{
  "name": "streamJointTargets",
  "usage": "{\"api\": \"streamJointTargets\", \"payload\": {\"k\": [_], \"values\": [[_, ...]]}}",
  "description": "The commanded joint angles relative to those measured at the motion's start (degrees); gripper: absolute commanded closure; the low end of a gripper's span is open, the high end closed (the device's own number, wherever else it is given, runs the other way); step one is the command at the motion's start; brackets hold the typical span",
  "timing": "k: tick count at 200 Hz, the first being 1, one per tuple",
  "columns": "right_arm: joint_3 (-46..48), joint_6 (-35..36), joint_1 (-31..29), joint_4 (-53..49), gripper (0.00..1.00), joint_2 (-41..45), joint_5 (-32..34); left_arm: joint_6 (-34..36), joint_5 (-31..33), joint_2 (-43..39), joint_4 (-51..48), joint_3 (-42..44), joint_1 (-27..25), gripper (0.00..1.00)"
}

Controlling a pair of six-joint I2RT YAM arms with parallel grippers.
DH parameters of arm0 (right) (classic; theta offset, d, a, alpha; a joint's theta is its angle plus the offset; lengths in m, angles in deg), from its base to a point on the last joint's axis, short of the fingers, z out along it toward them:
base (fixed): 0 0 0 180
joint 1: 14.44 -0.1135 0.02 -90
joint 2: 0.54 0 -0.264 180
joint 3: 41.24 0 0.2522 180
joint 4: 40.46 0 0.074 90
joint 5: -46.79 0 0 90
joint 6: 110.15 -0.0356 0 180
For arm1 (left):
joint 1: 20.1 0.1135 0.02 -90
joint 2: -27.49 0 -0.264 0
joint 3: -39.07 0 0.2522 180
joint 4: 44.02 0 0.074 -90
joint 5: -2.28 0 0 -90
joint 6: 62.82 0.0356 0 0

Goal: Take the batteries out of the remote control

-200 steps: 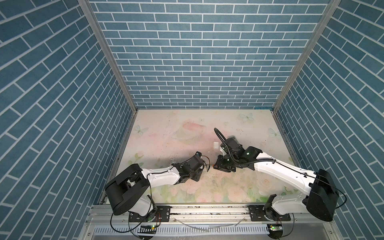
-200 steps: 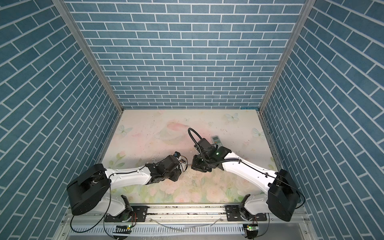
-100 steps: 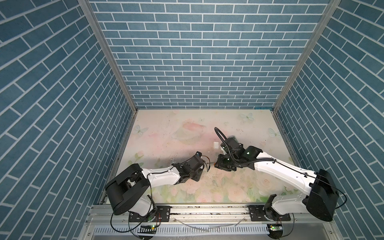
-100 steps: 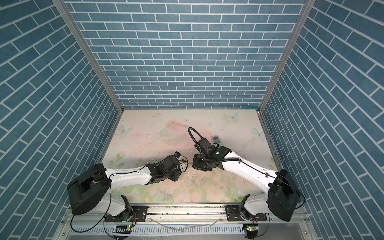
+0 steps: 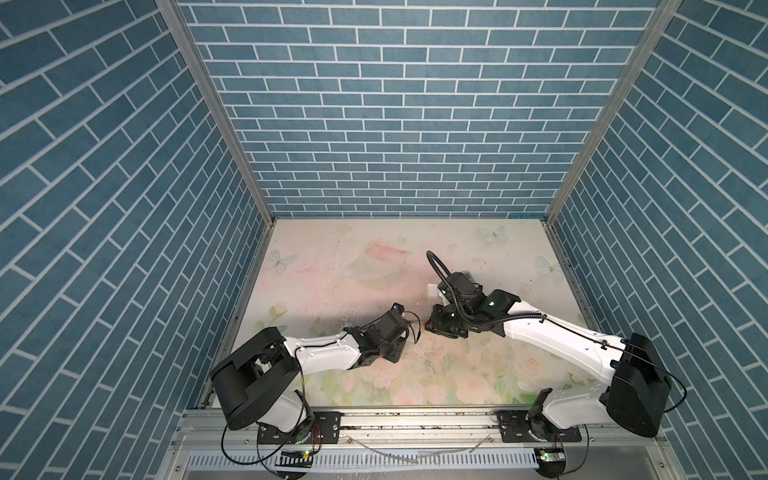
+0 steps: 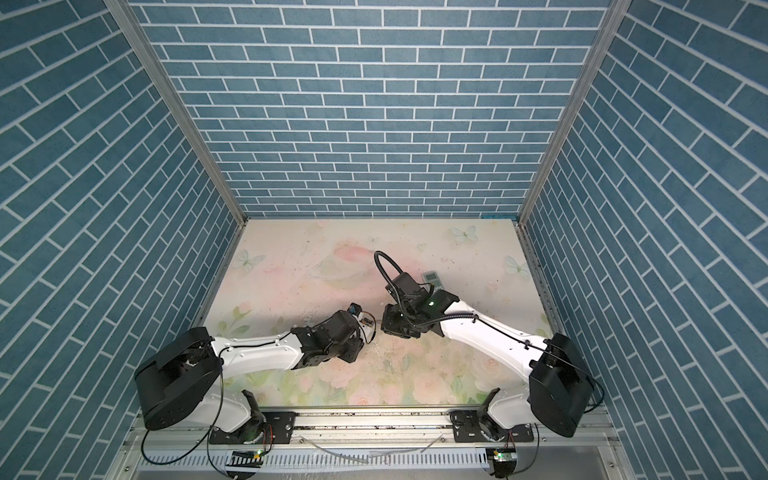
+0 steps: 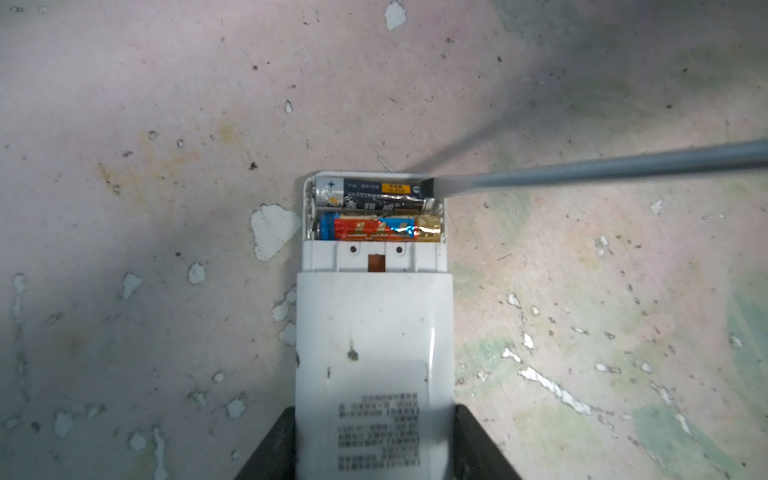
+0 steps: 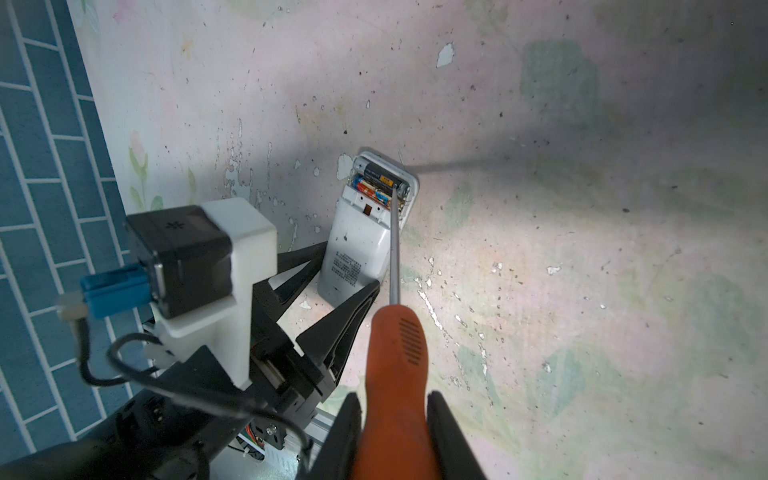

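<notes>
The white remote control (image 7: 374,332) lies back up with its compartment open. Two batteries sit inside: a dark one with a gold label (image 7: 374,193) at the remote's end and a red, blue and gold one (image 7: 378,228) beside it. My left gripper (image 7: 374,449) is shut on the remote's body, one black finger (image 7: 274,449) on each side. My right gripper (image 8: 397,436) is shut on the orange-handled screwdriver (image 8: 395,357). Its grey shaft (image 8: 395,249) reaches over the remote (image 8: 361,241), and its flat tip (image 7: 428,188) rests at one end of the dark battery.
A second remote with a small display (image 6: 432,277) lies behind the right arm, and a small white cover (image 5: 432,290) lies by that arm's wrist. Blue brick walls close in three sides. The left wrist camera mount (image 8: 199,257) stands close beside the screwdriver.
</notes>
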State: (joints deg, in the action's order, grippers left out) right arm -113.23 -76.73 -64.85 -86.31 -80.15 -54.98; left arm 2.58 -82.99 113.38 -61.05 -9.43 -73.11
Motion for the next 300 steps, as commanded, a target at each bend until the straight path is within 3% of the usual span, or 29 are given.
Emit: {"api": "streamJointTargets", "payload": {"k": [1,300], "values": [[-1.49,-0.29,0.25,0.51,1.00,0.34,0.43,0.35,-8.61,5.39,-4.19,3.33,-1.50,0.90],[3.03,-2.05,0.53,-0.82,1.00,2.80,1.10,0.40,-8.69,5.68,-4.21,3.18,-1.57,0.90]]}}
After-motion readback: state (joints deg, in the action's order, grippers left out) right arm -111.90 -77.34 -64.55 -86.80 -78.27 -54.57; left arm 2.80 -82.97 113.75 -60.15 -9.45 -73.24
